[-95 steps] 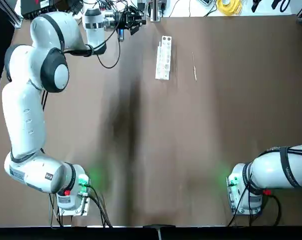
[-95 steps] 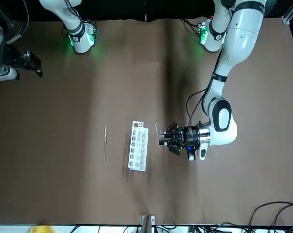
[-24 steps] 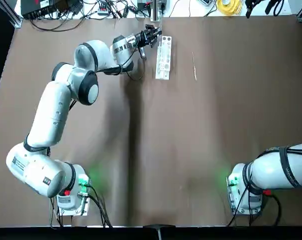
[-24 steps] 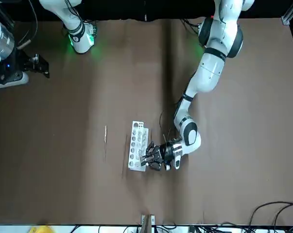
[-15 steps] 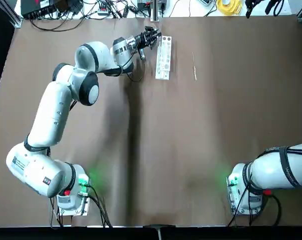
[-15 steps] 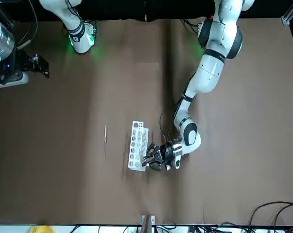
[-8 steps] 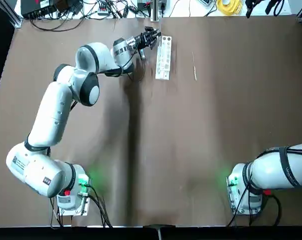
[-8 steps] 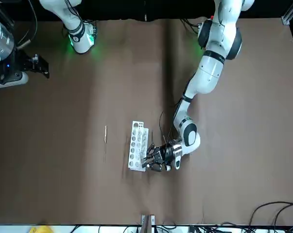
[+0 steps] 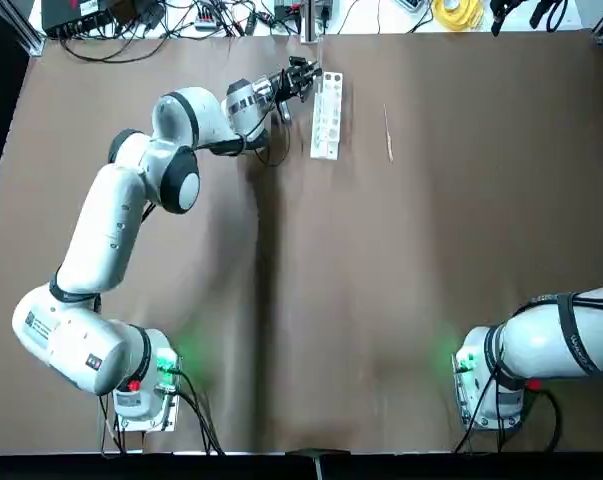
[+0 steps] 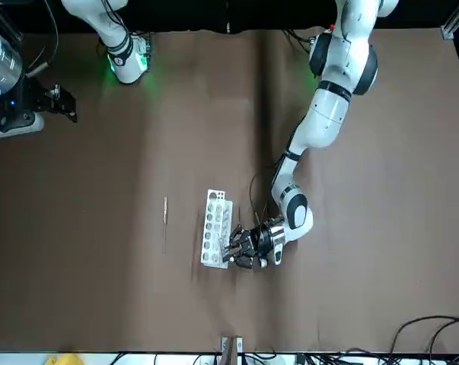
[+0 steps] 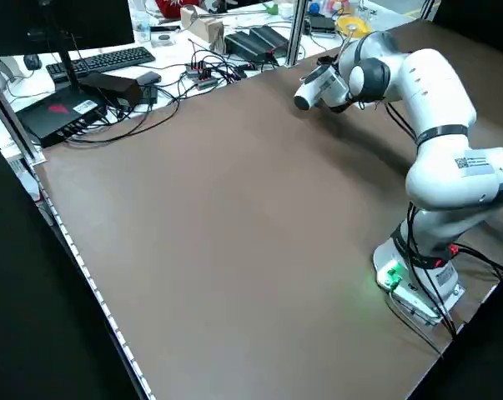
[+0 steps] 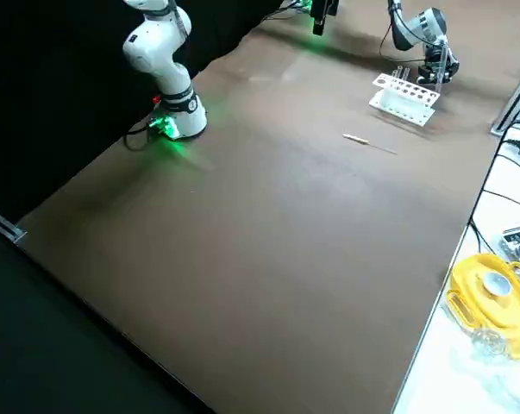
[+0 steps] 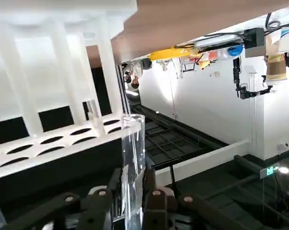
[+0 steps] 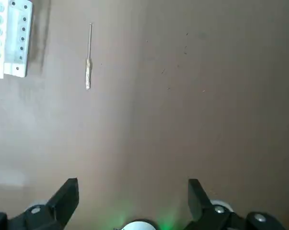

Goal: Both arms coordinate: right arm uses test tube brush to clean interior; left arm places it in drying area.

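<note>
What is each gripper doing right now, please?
Left gripper: shut on a clear test tube, beside the white test tube rack.
Right gripper: open, holding nothing, raised above the table.

The test tube brush [image 9: 388, 133], a thin pale straight stick, lay flat on the table at 3 o'clock of the drying area [image 9: 326, 115], apart from it. The drying area, a white oblong rack with round holes, stood upright.
</note>
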